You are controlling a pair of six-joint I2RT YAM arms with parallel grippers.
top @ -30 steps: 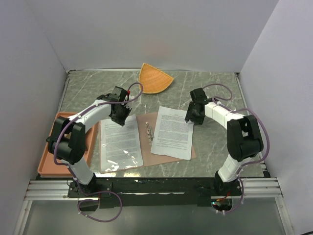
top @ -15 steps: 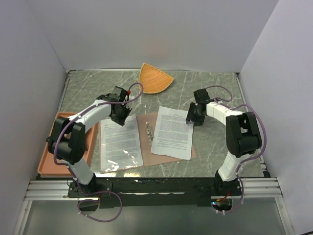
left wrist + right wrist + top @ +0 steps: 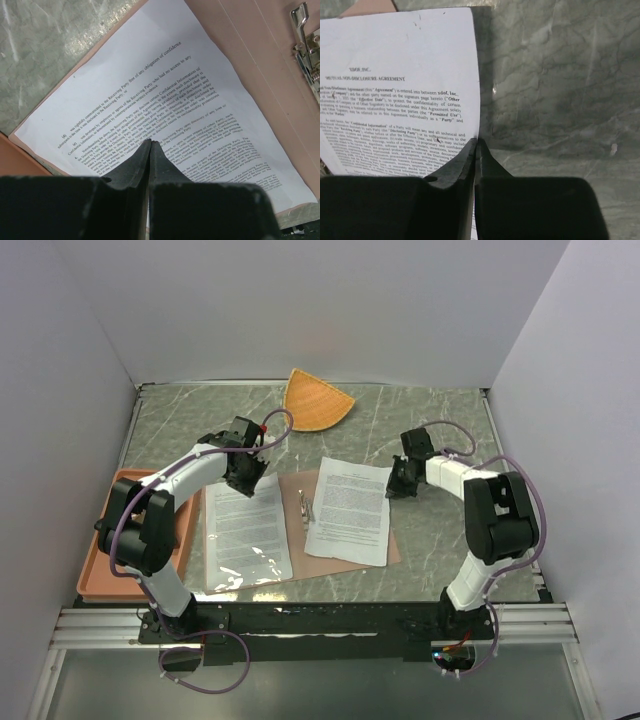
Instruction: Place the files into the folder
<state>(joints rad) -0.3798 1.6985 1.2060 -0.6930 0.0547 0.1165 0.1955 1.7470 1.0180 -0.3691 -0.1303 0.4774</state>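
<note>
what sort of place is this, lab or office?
Likely a lab test cell: plain white walls box in the table, two robot arms mount on an aluminium rail, and folder, printed sheets and tray look staged.

Seen from my console: bare marble table (image 3: 440,430) lies open behind and to the right of the right gripper (image 3: 393,487). The left gripper (image 3: 246,483) has the salmon tray (image 3: 100,580) close on its left and the fan-shaped dish (image 3: 317,400) farther back. Between the left sheet (image 3: 245,535) and the right sheet (image 3: 348,512), a metal clip (image 3: 306,507) stands up from the folder (image 3: 291,492). White walls (image 3: 60,440) close three sides.
</note>
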